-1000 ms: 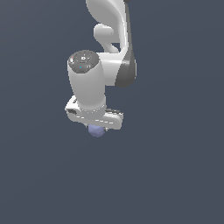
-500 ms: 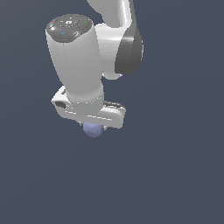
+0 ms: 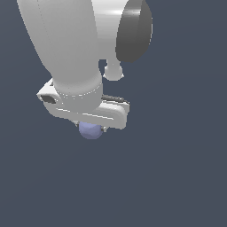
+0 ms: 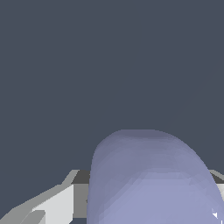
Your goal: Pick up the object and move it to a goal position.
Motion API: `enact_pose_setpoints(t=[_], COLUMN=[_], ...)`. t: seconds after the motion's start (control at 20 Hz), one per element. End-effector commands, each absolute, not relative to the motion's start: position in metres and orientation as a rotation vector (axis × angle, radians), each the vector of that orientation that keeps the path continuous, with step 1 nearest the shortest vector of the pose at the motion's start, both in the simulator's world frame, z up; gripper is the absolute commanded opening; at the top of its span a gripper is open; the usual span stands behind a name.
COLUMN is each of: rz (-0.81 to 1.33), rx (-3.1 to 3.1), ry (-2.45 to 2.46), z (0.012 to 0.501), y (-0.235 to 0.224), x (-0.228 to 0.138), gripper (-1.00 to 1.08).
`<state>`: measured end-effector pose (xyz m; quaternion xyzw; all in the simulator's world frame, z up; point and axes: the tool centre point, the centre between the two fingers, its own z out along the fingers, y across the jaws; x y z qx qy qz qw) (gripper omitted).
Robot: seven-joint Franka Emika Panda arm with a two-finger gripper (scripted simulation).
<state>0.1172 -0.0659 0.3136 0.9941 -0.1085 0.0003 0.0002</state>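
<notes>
The periwinkle-blue ball (image 3: 91, 131) hangs just under the white hand of my arm in the exterior view, held clear of the dark grey surface. My gripper (image 3: 91, 127) is shut on it; the fingers are mostly hidden behind the hand's body. In the wrist view the ball (image 4: 148, 179) fills the near part of the picture between the white and grey fingers (image 4: 54, 205). No goal marker shows in either view.
The white arm with its dark joint (image 3: 133, 29) fills the upper part of the exterior view, very near the camera. Plain dark grey ground (image 3: 177, 177) lies all around.
The arm with the ball in its gripper has come much closer to the exterior camera and now looks far larger. The ball stays held under the hand.
</notes>
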Motion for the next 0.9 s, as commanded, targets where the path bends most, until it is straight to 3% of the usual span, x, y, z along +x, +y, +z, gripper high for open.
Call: enact_pose_setpoints(t=[0.0, 0.85], rz=[0.0, 0.0], rx=[3.123, 3.123], ry=[-0.341, -0.34], z=[0.323, 0.343], y=[-0.066, -0.067], x=[0.122, 0.135], gripper=[-1.0, -1.0])
